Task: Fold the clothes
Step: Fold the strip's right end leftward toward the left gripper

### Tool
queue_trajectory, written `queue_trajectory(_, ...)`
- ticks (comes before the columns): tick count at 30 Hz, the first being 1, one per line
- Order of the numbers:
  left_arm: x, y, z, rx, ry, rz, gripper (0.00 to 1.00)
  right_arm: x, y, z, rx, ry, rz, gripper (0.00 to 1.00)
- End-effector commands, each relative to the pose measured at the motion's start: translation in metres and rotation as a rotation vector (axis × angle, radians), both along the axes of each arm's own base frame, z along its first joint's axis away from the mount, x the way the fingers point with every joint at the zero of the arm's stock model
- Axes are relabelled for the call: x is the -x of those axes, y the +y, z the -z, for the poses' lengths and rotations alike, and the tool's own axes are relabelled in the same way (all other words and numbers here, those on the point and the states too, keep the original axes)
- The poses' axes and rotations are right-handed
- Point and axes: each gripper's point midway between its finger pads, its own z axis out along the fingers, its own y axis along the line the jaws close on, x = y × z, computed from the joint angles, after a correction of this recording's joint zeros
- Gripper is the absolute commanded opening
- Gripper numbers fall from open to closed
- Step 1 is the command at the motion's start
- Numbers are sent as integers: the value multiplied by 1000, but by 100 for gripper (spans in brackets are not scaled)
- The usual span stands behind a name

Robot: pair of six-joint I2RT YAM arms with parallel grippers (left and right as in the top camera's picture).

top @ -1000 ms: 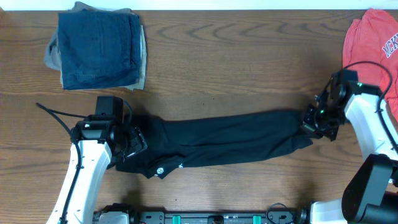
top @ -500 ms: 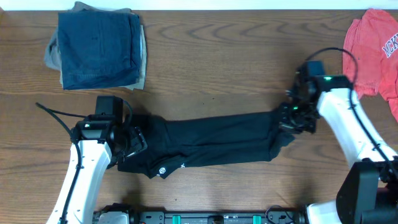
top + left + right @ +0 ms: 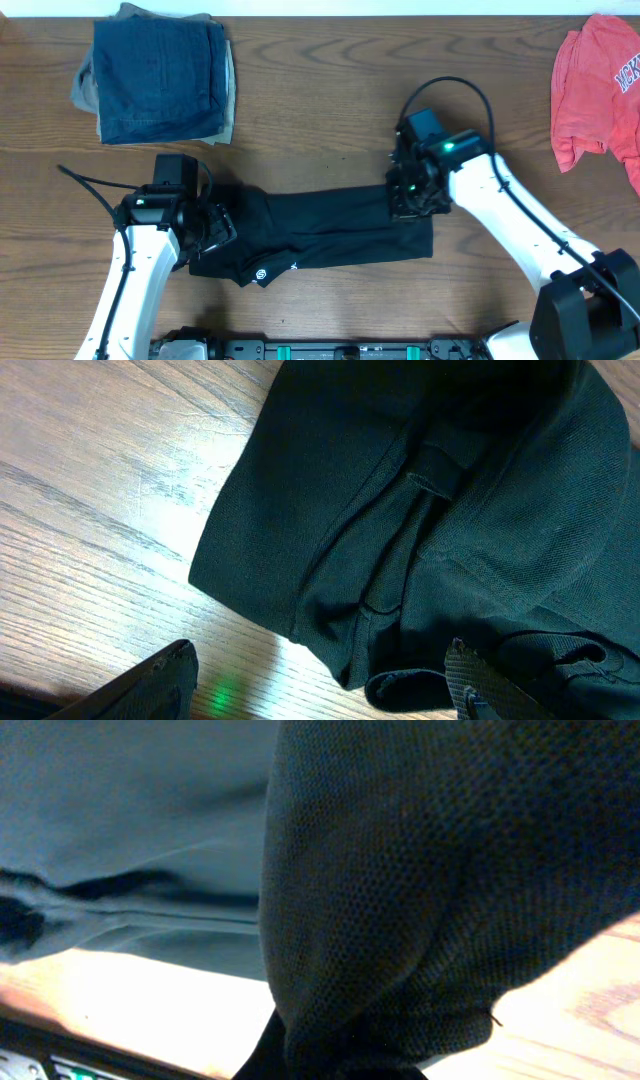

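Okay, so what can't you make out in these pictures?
Right gripper fingertips: overhead, its own wrist covers them; right wrist view, black garment fills the frame.
Red shirt lettering: overhead, cut off by the right edge.
Garment's white logo: overhead, too small to read.
Tan piece under the denim: mostly covered.

- the clothes lie stretched left to right on the table, toward the front
- left gripper sits over their left end, right gripper at their right end
- folded pile is back left, lettered shirt back right, both well apart from them
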Motion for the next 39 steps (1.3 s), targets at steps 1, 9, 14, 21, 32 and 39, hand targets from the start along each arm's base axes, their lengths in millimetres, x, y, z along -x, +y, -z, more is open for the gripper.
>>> queue_trajectory(1, -3, 3, -3, -10, -13, -10, 80, 6, 16, 1, -6, 6, -11, 4)
queue_trajectory(9, -3, 3, -3, -10, -13, -10, 80, 20, 34, 13, 14, 43, -60, 5)
queue_trajectory(14, -3, 3, -3, -10, -13, -10, 80, 23, 43, 25, 24, 67, -58, 4)
queue_trajectory(21, -3, 3, -3, -10, -13, -10, 80, 25, 67, 32, -36, 83, -46, 9)
queue_trajectory(32, -3, 3, -3, -10, -11, -10, 80, 26, 78, 31, -53, 58, -77, 43)
queue_trajectory(39, -3, 3, -3, -10, -11, -10, 80, 19, 64, 24, -38, 70, -60, 30)
